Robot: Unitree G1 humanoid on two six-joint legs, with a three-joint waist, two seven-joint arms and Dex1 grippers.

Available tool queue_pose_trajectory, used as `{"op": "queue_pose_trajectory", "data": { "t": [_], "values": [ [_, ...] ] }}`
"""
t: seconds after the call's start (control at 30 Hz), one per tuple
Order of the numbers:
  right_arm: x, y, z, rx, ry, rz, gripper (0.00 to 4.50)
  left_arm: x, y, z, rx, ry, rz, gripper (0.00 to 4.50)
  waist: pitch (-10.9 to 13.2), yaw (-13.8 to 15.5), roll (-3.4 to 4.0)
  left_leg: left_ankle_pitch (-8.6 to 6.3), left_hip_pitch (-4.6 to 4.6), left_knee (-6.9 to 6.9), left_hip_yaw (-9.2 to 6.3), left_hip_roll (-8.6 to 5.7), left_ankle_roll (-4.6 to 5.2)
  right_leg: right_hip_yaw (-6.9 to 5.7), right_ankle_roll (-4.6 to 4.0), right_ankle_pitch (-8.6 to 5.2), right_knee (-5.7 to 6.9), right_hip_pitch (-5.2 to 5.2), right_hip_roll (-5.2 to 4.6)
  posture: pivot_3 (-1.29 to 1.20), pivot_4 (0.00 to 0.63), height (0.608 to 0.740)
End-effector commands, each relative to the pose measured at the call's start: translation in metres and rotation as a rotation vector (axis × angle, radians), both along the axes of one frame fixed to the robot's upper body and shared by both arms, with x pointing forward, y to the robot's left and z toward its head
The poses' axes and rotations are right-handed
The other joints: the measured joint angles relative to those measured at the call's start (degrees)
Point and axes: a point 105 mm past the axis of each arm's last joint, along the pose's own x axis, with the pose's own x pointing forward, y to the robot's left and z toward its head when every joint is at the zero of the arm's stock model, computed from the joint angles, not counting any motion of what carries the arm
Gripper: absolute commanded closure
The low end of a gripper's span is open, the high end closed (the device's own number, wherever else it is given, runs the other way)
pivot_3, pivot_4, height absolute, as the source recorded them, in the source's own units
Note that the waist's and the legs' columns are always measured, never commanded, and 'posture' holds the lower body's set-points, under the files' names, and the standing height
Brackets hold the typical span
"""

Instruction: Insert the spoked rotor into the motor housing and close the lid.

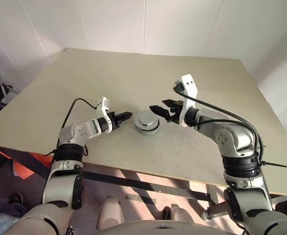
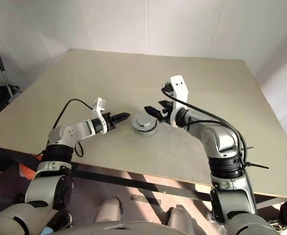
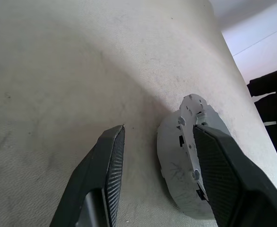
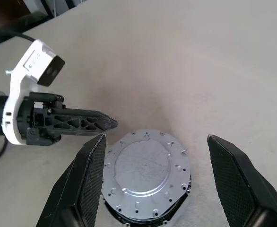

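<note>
On the worktop (image 1: 207,161) you see one motor housing (image 4: 129,215) with one lid (image 4: 145,177) seated on top. Two grippers flank it: the left gripper (image 1: 126,116) just beside it, jaws spread and empty; the right gripper (image 4: 152,184) above it, jaws spread wide and empty.

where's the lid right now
The lid sits on the housing at the table's middle front, between the left gripper and right gripper.
</note>
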Motion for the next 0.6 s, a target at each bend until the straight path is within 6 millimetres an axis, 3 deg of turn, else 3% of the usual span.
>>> {"op": "queue_pose_trajectory", "data": {
  "t": [0.03,0.1,0.27,0.43,0.6],
  "values": [
    [0.008,0.01,-0.025,-0.166,-0.113,0.038,0.28,0.007,0.003,0.021,-0.018,-0.075,-0.002,2.06,-0.01,-0.24,-0.02,0.0,0.02,0.01,0.0,0.0,0.0,0.0,0.0,0.0,0.01,0.0,0.0,0.0,0.0,0.74],
    [0.01,0.019,-0.032,-0.141,-0.107,0.069,0.02,0.007,0.005,0.023,-0.017,-0.082,0.002,2.06,0.0,-0.34,-0.03,0.0,-0.03,0.05,0.0,0.0,0.0,-0.01,0.0,0.0,0.01,0.0,-0.01,0.0,0.0,0.74],
    [0.018,0.034,-0.04,-0.148,-0.116,0.107,0.02,0.006,0.012,0.024,-0.014,-0.095,0.016,2.06,0.02,-0.43,-0.04,-0.05,-0.22,0.14,0.0,0.0,0.09,-0.02,-0.03,0.01,0.04,-0.15,0.0,0.0,0.0,0.74],
    [0.021,0.038,-0.045,-0.169,-0.11,0.127,0.02,0.003,0.019,0.022,-0.012,-0.091,0.046,2.06,0.02,-0.38,-0.05,-0.1,-0.27,0.17,-0.01,0.0,0.18,-0.05,-0.05,0.01,0.02,-0.15,-0.01,0.0,0.0,0.74],
    [0.02,0.032,-0.071,-0.202,-0.017,0.115,0.02,0.003,0.023,0.022,-0.009,-0.093,0.062,2.06,0.01,-0.44,-0.08,-0.12,-0.24,0.21,-0.01,0.01,0.22,-0.04,-0.05,0.01,0.04,-0.12,-0.01,0.0,0.0,0.74]
  ]
}}
